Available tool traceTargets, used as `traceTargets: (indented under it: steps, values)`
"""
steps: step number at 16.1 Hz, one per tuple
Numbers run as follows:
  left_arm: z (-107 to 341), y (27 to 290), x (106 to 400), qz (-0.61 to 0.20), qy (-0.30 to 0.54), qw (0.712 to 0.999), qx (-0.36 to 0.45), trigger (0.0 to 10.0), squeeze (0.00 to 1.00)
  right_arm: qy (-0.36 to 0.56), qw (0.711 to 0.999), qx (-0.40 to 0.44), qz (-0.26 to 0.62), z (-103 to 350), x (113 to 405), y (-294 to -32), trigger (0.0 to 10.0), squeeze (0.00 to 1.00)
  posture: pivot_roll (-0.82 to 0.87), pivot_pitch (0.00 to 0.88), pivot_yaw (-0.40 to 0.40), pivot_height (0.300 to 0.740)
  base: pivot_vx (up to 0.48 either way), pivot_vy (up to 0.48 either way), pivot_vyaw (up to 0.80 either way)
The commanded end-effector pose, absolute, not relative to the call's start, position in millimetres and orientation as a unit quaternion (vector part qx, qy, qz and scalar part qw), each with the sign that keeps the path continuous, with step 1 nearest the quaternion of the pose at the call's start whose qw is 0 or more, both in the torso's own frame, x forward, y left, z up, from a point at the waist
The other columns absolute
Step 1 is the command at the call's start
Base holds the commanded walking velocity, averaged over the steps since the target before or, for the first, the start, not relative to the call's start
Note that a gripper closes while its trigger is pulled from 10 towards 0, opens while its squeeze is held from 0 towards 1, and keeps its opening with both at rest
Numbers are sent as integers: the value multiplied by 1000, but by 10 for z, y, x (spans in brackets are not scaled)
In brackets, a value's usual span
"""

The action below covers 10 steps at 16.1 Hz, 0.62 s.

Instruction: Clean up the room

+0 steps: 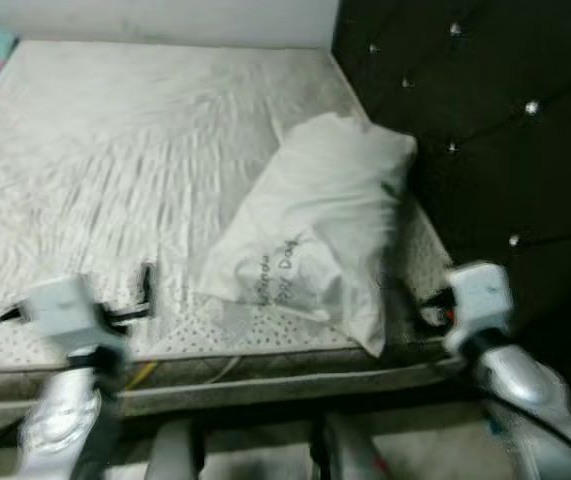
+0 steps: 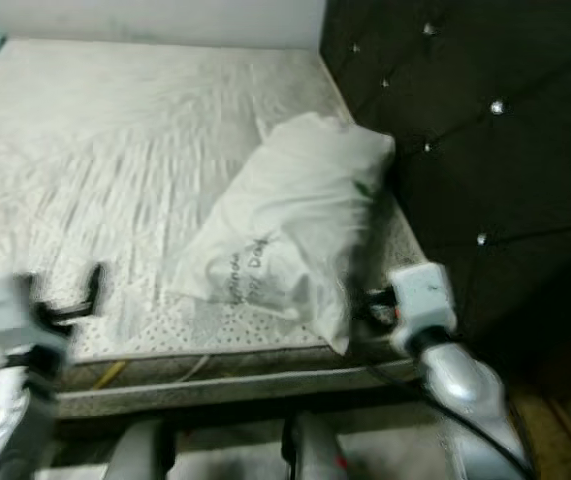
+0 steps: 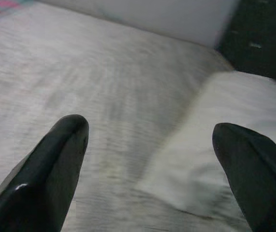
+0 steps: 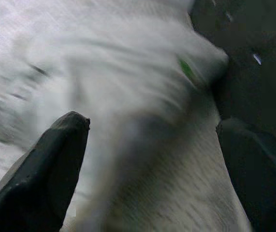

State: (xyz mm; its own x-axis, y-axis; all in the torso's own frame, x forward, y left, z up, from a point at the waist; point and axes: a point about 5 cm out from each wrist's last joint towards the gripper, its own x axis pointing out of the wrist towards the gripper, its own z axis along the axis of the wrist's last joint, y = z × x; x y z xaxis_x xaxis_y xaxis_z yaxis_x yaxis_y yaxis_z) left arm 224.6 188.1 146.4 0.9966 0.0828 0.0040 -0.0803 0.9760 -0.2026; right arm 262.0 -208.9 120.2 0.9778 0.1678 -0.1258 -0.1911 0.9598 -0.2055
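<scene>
The pillow (image 1: 317,232) is the big thing to look at here, so every place is told from it. It lies on the bed (image 1: 95,150), slanted, with its far end pushed up close to the dark headboard (image 1: 485,120) and its near end hanging close to the bed's front edge. It looks out of place lying crooked like that, so the job is likely to grab it and set it straight. Both arms are held up on either side of the pillow, as if getting ready for that. The right tool (image 4: 152,145) is just beside the pillow's near corner, between the pillow and the headboard, and its two black fingers are spread wide with nothing between them. The left tool (image 3: 150,150) is farther from the pillow, out over the bare sheet, and it points toward the pillow's long side. Its fingers are spread wide too and hold nothing. The pillow is white and puffy, with soft folds and wrinkles. It has some dark writing on its near part and a small green mark near its far end. The pictures are blurry, so the words cannot be read. It looks light and squashy, so a pinch on a corner may only catch the cloth.
</scene>
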Motion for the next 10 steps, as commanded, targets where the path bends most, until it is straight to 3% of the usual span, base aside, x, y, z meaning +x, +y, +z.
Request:
traceTargets:
  steps: [1,8,10]
  values:
    - [1502,1950,2231,52,-11,994,-92,10000,0,42,988,-110,97,1250,2638,-2048,10000,0,-54,129,-78,613,315,0,0]
    - [1502,1927,2243,51,-9,993,-102,10000,0,46,988,-116,96,1212,2624,-2068,10000,0,-54,133,-76,613,36,0,0]
    - [1501,1944,2231,57,-7,993,-98,10000,0,50,987,-116,103,1194,2621,-2052,10000,0,-49,142,-85,593,0,0,0]
